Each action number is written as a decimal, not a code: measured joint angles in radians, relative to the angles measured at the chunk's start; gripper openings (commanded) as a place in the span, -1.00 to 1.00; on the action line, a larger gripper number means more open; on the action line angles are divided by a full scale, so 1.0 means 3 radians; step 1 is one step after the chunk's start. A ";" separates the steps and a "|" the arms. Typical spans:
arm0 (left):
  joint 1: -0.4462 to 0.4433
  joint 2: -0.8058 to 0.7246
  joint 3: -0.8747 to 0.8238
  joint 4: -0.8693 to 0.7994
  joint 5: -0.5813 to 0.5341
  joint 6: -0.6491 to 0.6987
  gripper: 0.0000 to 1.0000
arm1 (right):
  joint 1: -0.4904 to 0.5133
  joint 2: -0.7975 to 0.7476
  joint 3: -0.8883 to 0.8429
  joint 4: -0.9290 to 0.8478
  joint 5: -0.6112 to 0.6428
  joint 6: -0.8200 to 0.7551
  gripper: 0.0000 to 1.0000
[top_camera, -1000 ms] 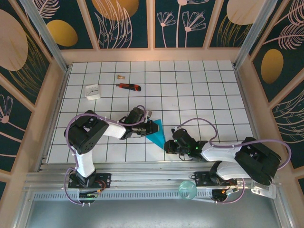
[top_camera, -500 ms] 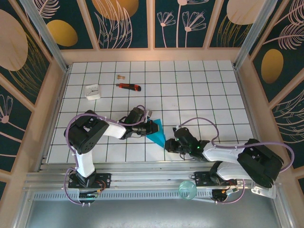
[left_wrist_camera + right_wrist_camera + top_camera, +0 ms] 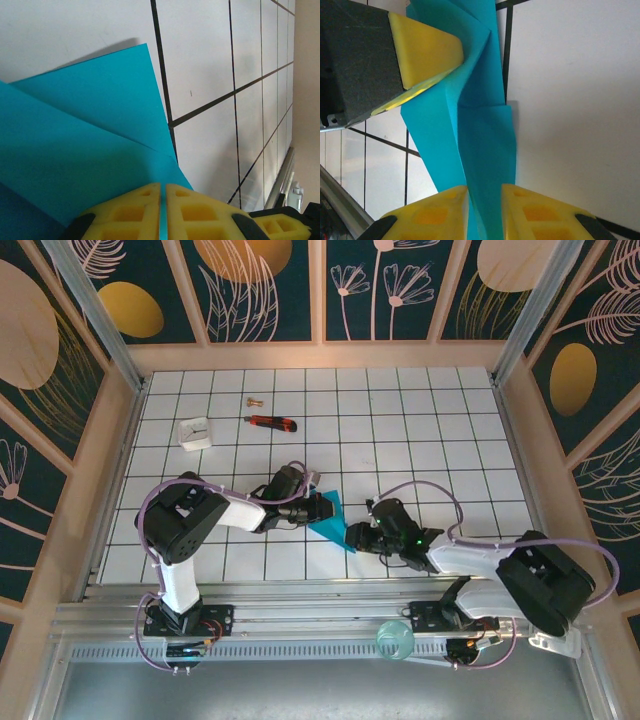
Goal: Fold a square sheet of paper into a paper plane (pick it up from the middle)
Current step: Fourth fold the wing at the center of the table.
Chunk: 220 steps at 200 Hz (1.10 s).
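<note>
The square sheet of paper (image 3: 334,521) is a folded, creased teal shape lying near the front middle of the tiled table, narrowing towards the right arm. My left gripper (image 3: 322,508) is shut on its left edge, yellow pads (image 3: 135,210) pinching a thin teal layer (image 3: 90,145). My right gripper (image 3: 354,537) sits at the paper's lower right tip. Its pads (image 3: 440,207) stand apart, and the folded teal strip (image 3: 485,145) runs loosely through the gap between them. The left gripper's yellow finger (image 3: 422,50) presses the paper's far end in the right wrist view.
A red-and-black utility knife (image 3: 271,422), a small white block (image 3: 195,432) and a small brass piece (image 3: 251,400) lie at the back left. A pale teal round object (image 3: 395,640) sits on the rail near the right arm's base. Wooden walls (image 3: 120,440) ring the table.
My right gripper's jaws have parted from shut, loosening on the paper's tip, and its wrist has shifted a little. The left gripper stays clamped in place.
</note>
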<state>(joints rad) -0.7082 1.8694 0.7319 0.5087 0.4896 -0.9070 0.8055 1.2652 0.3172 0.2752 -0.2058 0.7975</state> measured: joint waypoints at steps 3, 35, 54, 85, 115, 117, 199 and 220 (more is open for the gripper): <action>0.0000 0.0000 0.0000 0.0000 0.0001 0.0004 -0.75 | 0.0000 0.0031 0.0010 0.0013 -0.0013 -0.0011 -0.53; 0.0000 0.0000 0.0003 -0.0013 0.0001 0.0017 -0.74 | -0.0003 0.0257 0.0084 0.0145 -0.0084 -0.0050 -0.61; -0.0001 0.0000 0.0005 -0.0015 0.0001 0.0019 -0.75 | -0.0003 0.0352 0.0121 0.0223 -0.0125 -0.0048 -0.62; 0.0000 0.0000 0.0005 -0.0015 0.0001 0.0019 -0.74 | -0.0003 0.0453 0.0142 0.0346 -0.0207 -0.0062 -0.67; 0.0000 0.0000 0.0005 -0.0015 0.0001 0.0019 -0.75 | -0.0003 0.0551 0.0144 0.0448 -0.0315 -0.0100 -0.71; 0.0000 0.0000 0.0005 -0.0015 0.0001 0.0019 -0.75 | -0.0003 0.0556 0.0144 0.0454 -0.0323 -0.0106 -0.71; 0.0001 0.0000 0.0005 -0.0014 0.0001 0.0019 -0.74 | -0.0186 0.0376 0.0142 0.0418 -0.0451 -0.0189 -0.47; 0.0003 0.0000 0.0005 -0.0015 0.0001 0.0019 -0.74 | -0.0226 0.0186 0.0123 0.0366 -0.0451 -0.0198 -0.43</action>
<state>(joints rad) -0.7074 1.8694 0.7334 0.5041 0.4900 -0.9012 0.7376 1.3209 0.3542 0.3851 -0.3412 0.7380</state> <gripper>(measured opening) 0.128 0.276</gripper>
